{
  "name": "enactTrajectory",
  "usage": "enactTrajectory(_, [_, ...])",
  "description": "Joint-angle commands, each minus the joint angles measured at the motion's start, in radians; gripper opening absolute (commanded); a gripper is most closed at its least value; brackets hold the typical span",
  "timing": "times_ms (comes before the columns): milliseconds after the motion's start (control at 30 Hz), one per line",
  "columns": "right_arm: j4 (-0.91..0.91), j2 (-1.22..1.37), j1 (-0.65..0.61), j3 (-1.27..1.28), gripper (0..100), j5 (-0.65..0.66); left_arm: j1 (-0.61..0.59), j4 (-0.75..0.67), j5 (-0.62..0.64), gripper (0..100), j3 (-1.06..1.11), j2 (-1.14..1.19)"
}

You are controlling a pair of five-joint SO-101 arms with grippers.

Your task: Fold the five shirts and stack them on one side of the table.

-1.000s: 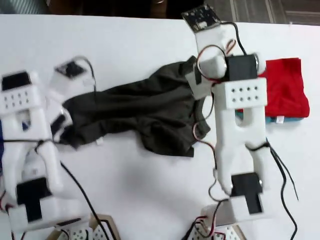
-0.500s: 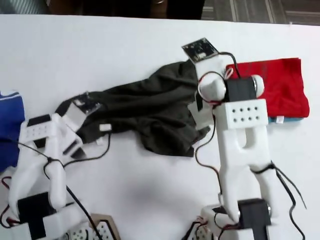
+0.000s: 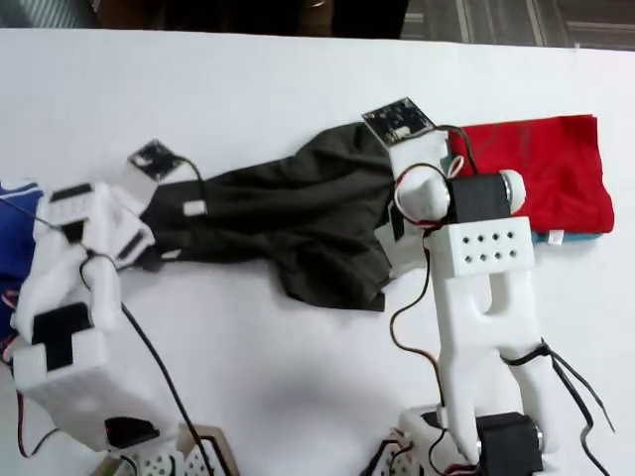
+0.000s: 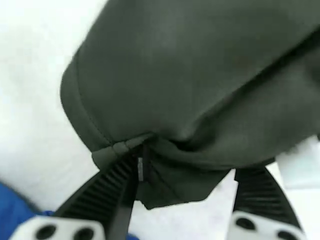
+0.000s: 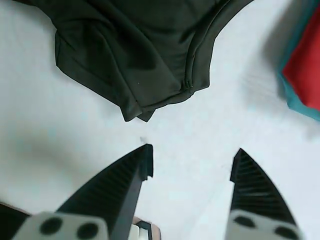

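A dark olive shirt (image 3: 288, 213) lies crumpled and stretched across the middle of the white table (image 3: 298, 377). My left gripper (image 4: 185, 165) is at the shirt's left end. It is open, and a bunched edge of the shirt (image 4: 190, 75) lies between its fingers. My right gripper (image 5: 192, 155) is open over bare table just off the shirt's lower right corner (image 5: 140, 40), holding nothing. A folded red shirt (image 3: 556, 178) rests on a teal one (image 3: 541, 236) at the right side. A blue shirt (image 3: 15, 228) lies at the far left edge.
The right arm (image 3: 481, 258) stands between the dark shirt and the red stack (image 5: 305, 70). Loose black cables (image 3: 149, 367) trail from both arms across the front of the table. A wooden base (image 3: 203, 451) sits at the front edge.
The left arm has swung back and left, carrying its wrist toward the shirt's upper left end; that end now looks straighter. The right arm has drawn slightly nearer the front.
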Motion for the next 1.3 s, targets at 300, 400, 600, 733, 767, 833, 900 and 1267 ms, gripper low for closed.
enactTrajectory(300, [-0.005, -0.039, 0.005, -0.005, 25.5, -0.005, -0.048, 0.284, -0.098, 29, -0.199, 0.006])
enactTrajectory(400, [-0.005, -0.039, 0.005, -0.005, 25.5, -0.005, -0.078, 0.282, -0.149, 29, -0.205, 0.009])
enactTrajectory(600, [-0.005, -0.041, 0.005, -0.005, 25.5, -0.005, -0.120, 0.244, -0.216, 29, -0.183, 0.009])
enactTrajectory(733, [-0.005, -0.039, 0.005, -0.005, 25.5, -0.005, -0.127, 0.181, -0.216, 29, -0.133, 0.009])
enactTrajectory(767, [-0.005, -0.039, 0.005, -0.005, 25.5, -0.005, -0.124, 0.172, -0.216, 29, -0.120, 0.009])
enactTrajectory(833, [-0.008, -0.039, 0.005, -0.005, 25.5, -0.005, -0.117, 0.170, -0.215, 29, -0.102, 0.009])
enactTrajectory(900, [-0.021, -0.039, 0.005, -0.003, 25.5, -0.006, -0.101, 0.172, -0.213, 29, -0.091, 0.009])
enactTrajectory(1267, [-0.094, -0.045, 0.005, 0.106, 25.5, -0.005, -0.068, 0.172, -0.181, 4, -0.088, 0.009])
